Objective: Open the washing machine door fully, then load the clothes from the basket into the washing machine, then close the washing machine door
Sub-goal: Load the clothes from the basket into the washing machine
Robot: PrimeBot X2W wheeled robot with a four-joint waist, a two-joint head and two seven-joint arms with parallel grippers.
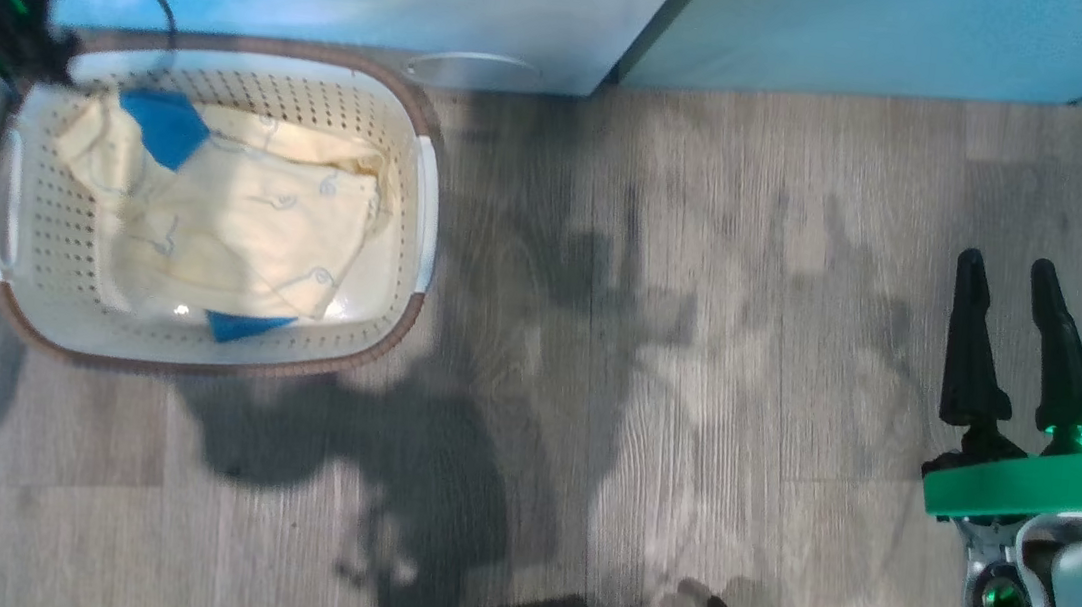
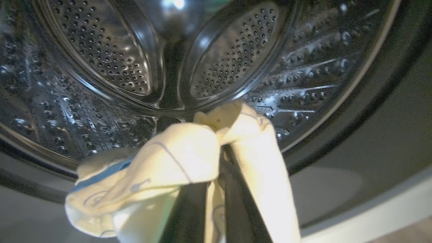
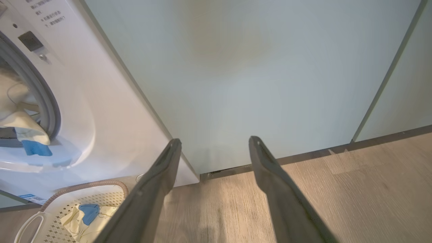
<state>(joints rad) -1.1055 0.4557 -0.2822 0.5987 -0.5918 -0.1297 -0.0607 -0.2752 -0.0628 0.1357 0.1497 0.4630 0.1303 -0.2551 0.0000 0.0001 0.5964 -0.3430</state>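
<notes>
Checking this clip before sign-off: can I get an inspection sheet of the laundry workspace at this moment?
Surface: wood-look floor, shadows across it.
Job's things: basket on the floor before the washing machine, clothes lying inside; one garment at the mouth of the drum.
Clutter: nothing seen.
Hands: left hand shut on the garment; right hand open, empty, above the floor.
Cables: thin black cable over the basket's far rim.
Surroundings: pale green cabinet doors beside the washing machine.
</notes>
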